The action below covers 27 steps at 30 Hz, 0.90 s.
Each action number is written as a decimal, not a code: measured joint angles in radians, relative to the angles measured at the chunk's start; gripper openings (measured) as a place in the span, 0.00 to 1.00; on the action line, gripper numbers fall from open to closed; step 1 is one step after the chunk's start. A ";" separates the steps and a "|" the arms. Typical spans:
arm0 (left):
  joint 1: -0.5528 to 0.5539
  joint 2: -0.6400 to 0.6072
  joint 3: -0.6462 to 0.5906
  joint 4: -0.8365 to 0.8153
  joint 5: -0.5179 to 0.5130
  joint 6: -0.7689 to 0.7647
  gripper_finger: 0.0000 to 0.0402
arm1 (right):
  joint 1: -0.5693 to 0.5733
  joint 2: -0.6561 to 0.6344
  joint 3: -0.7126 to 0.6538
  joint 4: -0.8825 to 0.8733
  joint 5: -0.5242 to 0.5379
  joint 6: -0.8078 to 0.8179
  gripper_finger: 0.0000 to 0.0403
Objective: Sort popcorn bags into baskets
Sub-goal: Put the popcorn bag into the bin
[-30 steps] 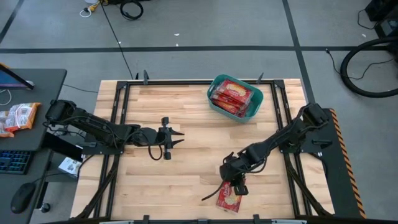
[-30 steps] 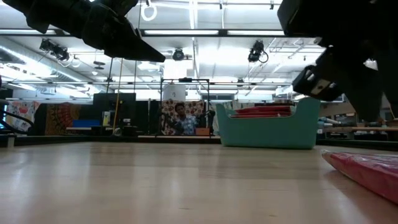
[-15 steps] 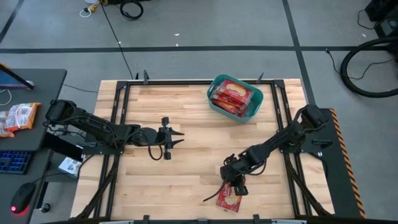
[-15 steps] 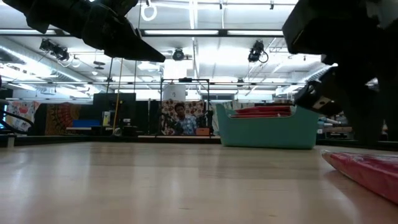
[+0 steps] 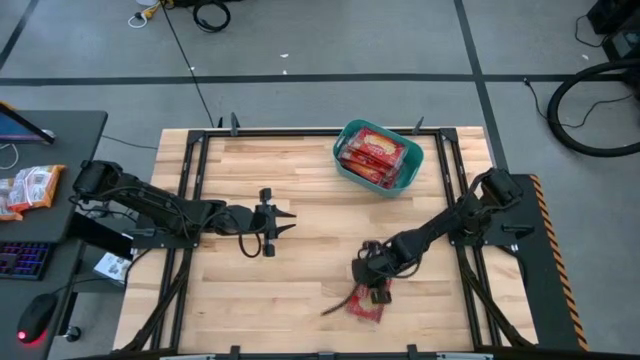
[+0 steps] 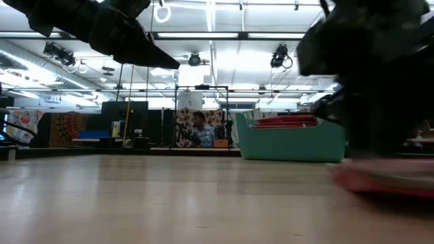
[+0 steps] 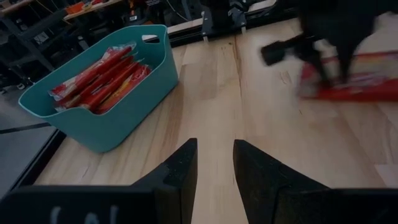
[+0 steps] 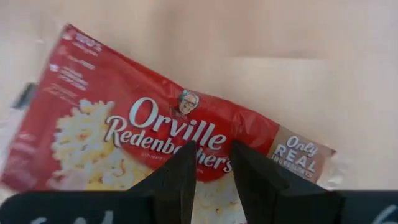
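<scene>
One red popcorn bag (image 5: 365,304) sits near the table's near edge, right of the middle. It shows blurred in the low view (image 6: 386,179) and fills the right wrist view (image 8: 124,134). My right gripper (image 5: 372,284) stands over it, part open, pressing on it. The teal tub (image 5: 341,158) rests near the far edge with several red bags (image 5: 376,150) lying inside. My left gripper (image 5: 287,222) hovers open over the table's middle left, pointing toward the right side and touching nothing. The left wrist view shows the tub (image 7: 118,118) and the bag lying on the table. My right gripper presses on the popcorn bag with its two part-open fingers. The fingers come from above, pointing down. The bag lies roughly level below them, on the wood (image 6: 380,193).
Black metal rails (image 5: 190,200) run along the table's left and right sides. A side desk at the left carries orange-and-white snack packets (image 5: 30,187), a keyboard and a mouse. Bare wood (image 5: 320,200) lies between the popcorn bag and the tub.
My right gripper has come down onto the popcorn bag and pushed it a little toward the far edge. In the low view the bag has slid along the wood and now shows blurred. My left arm has kept still.
</scene>
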 joint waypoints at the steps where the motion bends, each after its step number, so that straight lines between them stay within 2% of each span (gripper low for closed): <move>1: 0.000 0.000 0.000 0.001 0.000 0.000 0.27 | -0.014 -0.001 0.000 -0.024 0.045 0.000 0.27; 8: 0.000 0.000 0.000 0.006 0.000 0.000 0.27 | -0.138 0.003 -0.002 -0.068 0.318 0.119 0.26; 10: 0.000 0.000 0.000 0.006 0.000 0.000 0.27 | -0.175 0.005 0.006 -0.080 0.358 0.177 0.26; 14: 0.000 0.000 0.000 0.005 0.000 0.000 0.27 | -0.243 0.008 0.050 -0.147 0.357 0.250 0.26; 18: 0.000 0.000 0.000 0.005 0.000 0.000 0.27 | -0.271 0.012 0.162 -0.269 0.351 0.159 0.26; 21: 0.000 0.000 0.000 0.005 0.000 0.000 0.27 | -0.250 0.009 0.246 -0.338 0.361 0.029 0.26; 24: 0.000 0.000 0.000 0.005 0.000 0.000 0.27 | -0.205 0.009 0.266 -0.344 0.324 -0.133 0.26; 27: 0.000 0.000 0.000 0.005 0.000 0.000 0.27 | -0.148 0.009 0.242 -0.340 0.332 -0.229 0.27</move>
